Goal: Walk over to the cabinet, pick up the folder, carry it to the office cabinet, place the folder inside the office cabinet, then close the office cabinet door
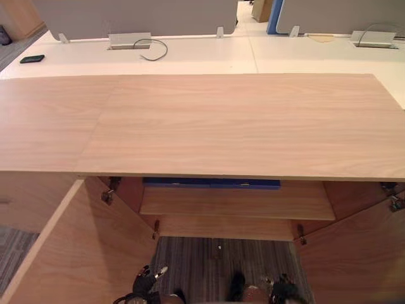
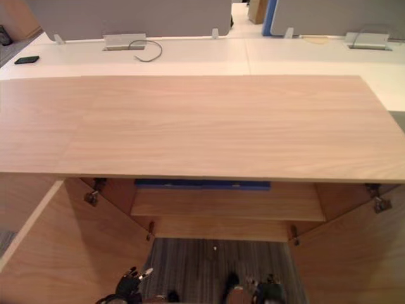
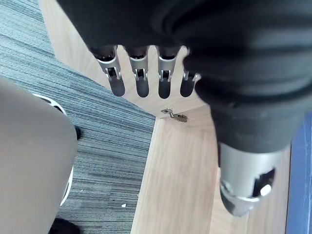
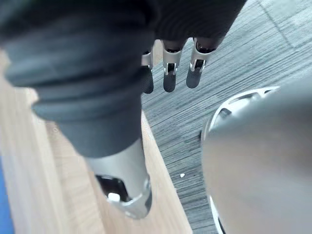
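Folder (image 1: pixel 211 183) already lies flat on the upper shelf (image 1: pixel 237 202) inside the office cabinet (image 1: pixel 209 120), tucked just under its top. Your left hand (image 3: pixel 142 73) and right hand (image 4: pixel 169 73) hang low in front of the opening, fingers straight and holding nothing. With the left door (image 1: pixel 69 253) and right door (image 1: pixel 361 253) both swung wide, watch for flat fingers sliding off a smooth door face, for one door being left ajar, or for a hand getting pinched where the two doors meet.
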Robot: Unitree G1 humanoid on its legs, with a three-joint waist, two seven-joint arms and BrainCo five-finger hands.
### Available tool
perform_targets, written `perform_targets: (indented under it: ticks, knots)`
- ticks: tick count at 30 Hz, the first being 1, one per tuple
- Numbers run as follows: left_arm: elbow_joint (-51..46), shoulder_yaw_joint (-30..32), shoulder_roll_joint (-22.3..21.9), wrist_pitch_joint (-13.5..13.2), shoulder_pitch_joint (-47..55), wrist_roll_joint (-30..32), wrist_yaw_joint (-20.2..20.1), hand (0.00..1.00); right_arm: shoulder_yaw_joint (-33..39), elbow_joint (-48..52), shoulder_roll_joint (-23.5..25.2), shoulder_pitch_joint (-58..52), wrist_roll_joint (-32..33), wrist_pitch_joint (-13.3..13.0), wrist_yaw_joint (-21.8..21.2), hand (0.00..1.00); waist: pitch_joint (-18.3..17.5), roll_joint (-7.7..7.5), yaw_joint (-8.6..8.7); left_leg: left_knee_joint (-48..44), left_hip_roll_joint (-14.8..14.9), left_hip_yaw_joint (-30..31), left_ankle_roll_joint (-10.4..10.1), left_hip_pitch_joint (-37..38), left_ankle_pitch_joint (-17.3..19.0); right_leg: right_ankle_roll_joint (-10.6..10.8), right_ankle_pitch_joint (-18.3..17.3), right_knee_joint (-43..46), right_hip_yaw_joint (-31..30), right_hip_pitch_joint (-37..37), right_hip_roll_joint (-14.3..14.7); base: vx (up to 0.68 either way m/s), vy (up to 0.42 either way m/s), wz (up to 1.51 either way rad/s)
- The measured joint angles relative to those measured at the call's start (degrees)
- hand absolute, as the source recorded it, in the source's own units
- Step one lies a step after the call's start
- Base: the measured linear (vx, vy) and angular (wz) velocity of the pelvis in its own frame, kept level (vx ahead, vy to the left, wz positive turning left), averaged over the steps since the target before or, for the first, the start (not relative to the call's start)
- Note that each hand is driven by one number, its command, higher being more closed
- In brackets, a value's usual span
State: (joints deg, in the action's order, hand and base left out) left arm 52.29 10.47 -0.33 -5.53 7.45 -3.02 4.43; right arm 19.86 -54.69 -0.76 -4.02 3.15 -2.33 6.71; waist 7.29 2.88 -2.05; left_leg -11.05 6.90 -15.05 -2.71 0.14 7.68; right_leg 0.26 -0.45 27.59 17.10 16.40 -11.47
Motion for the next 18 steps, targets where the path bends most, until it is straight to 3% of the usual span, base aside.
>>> perform_targets:
  ticks: [1,3,5,6,7,9,10,13,18]
  knots:
    - [-0.06,-0.02,0.02,0.02,0.04,-0.01,0.03,0.0,-0.45,0.79,0.01,-0.15,-0.13,0.05,0.19,0.0,-0.01,-0.12,0.31,0.13,-0.15,-0.09,0.11,0.23,0.07,-1.02,-1.97,3.92,0.12,0.93,-1.7,0.05,0.11,0.41]
    - [0.02,0.17,0.06,-0.03,0.38,-0.77,0.15,0.0,-1.32,0.72,-0.16,-0.08,-2.27,0.11,0.49,0.0,-0.18,-0.53,0.07,1.04,0.01,0.43,0.11,2.07,0.1,-0.67,-3.82,9.58,0.67,-0.02,-7.56,0.06,0.063,0.36]
    - [0.11,0.89,0.07,-0.22,0.62,-1.59,0.16,0.0,-1.08,-0.37,-0.17,0.53,-2.36,0.15,0.53,0.0,-0.54,-0.98,-0.18,1.83,0.64,-0.05,-0.84,2.48,-0.14,-0.38,-3.58,6.61,2.69,-2.29,-9.94,0.05,-0.079,-0.08]
    - [0.15,1.35,0.26,-0.22,0.7,-1.85,0.2,0.0,-1.03,-1.73,0.04,1.13,-2.36,0.27,0.52,0.0,-1.03,-1.76,-0.32,2.61,0.6,-0.85,-1.55,2.79,-0.51,0.59,-1.61,2.7,3.74,-3.12,-10.32,0.11,-0.252,-0.65]
    - [0.77,2.15,1.42,-0.19,0.64,-1.92,0.25,0.0,-1.0,-4.55,0.9,2.2,-2.35,0.89,0.46,0.0,-2.51,-3.9,-0.78,4.49,0.13,-3.02,-3.17,2.79,-1.29,4.25,1.53,-5.3,4.7,-4.24,-9.28,0.11,-0.209,-0.86]
    - [1.82,2.42,1.56,-0.16,0.46,-1.95,0.26,0.0,-1.22,-6.4,0.68,3.29,-2.36,1.18,0.44,0.0,-3.1,-3.37,-0.88,5.96,1.07,-5.15,-4.08,2.64,-1.98,4.89,1.06,-12.5,4.73,-5.72,-5.97,0.09,-0.188,-0.92]
    - [2.93,2.44,1.39,-0.08,0.07,-1.89,0.33,0.0,-1.28,-7.58,0.05,4.15,-2.36,1.22,0.35,0.0,-2.75,-2.48,-0.34,6.27,2.46,-6.71,-4.54,2.79,-2.32,6.18,2.17,-17.86,4.48,-7.11,-3.2,0.06,-0.263,-0.72]
    - [4.53,2.46,1.01,0.1,-0.36,-1.71,0.42,0.0,-0.97,-9.67,-2.3,2.56,-2.19,1.6,0.36,0.0,-2.62,-2.04,0.59,6.4,4.6,-6.53,-3.7,4.88,-3.4,4.99,3.97,-23.86,4.32,-11.54,0.78,0.03,-0.178,-0.3]
    - [3.92,-0.4,1.79,0.1,-0.51,-1.52,0.4,0.0,-0.91,-10.34,-3.24,1.96,-2.11,1.56,0.56,0.0,-2.8,-2.1,1.19,7.1,4.34,-6.41,-4.17,4.79,-3.15,4.96,8.78,-31.94,3.54,-13.7,2.25,0.01,-0.031,-0.12]
